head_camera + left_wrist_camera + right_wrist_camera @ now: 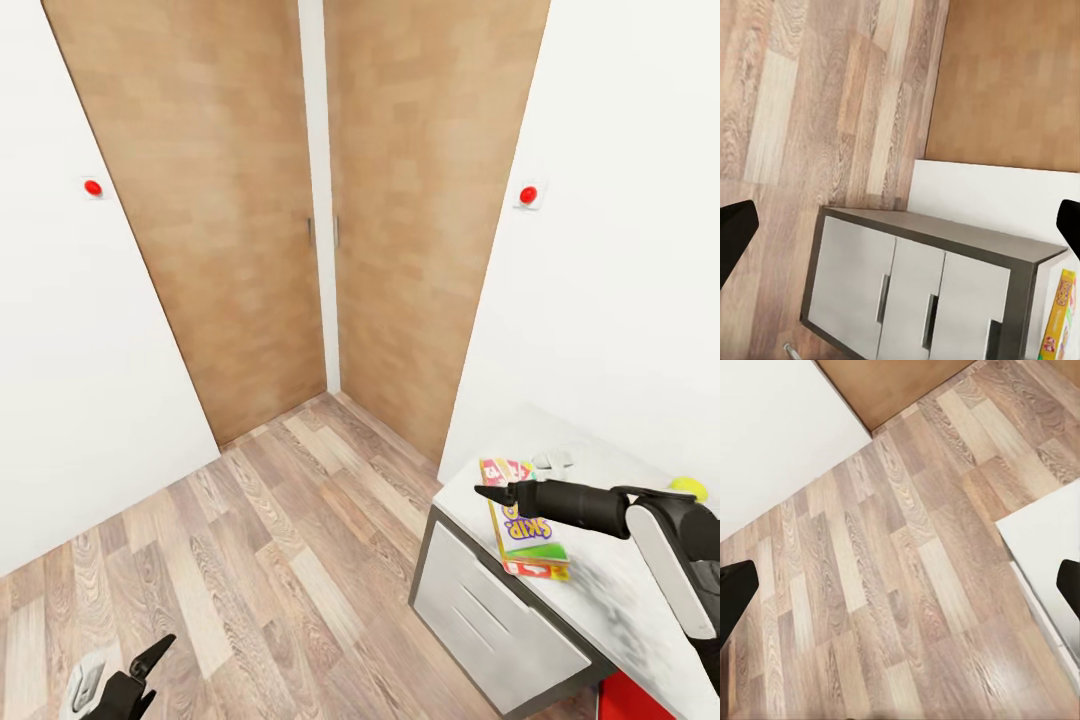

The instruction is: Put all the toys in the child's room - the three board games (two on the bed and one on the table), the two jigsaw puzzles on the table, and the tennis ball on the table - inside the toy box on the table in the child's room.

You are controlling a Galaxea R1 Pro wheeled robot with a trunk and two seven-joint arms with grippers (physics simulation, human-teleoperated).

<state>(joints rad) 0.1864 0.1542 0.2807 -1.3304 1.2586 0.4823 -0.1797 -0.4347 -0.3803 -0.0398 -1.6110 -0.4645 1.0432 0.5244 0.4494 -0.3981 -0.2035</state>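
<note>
Head view: board game (527, 525) lies flat near counter (600, 590) corner, ball (688, 487) at far edge. Right end effector (489, 492) hovers above game, fingers apart, empty. Left end effector (150, 662) low over floor (280, 560), apart, empty. Wardrobe doors (300, 200) behind; nothing blocks.

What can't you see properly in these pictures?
- Board game, head view: the right gripper and its arm cross its cover.
- Tennis ball, head view: partly behind that arm.
- Small grey part of the right gripper: too small to name.
- Board game, left wrist view: cut off by the picture's edge.
</note>
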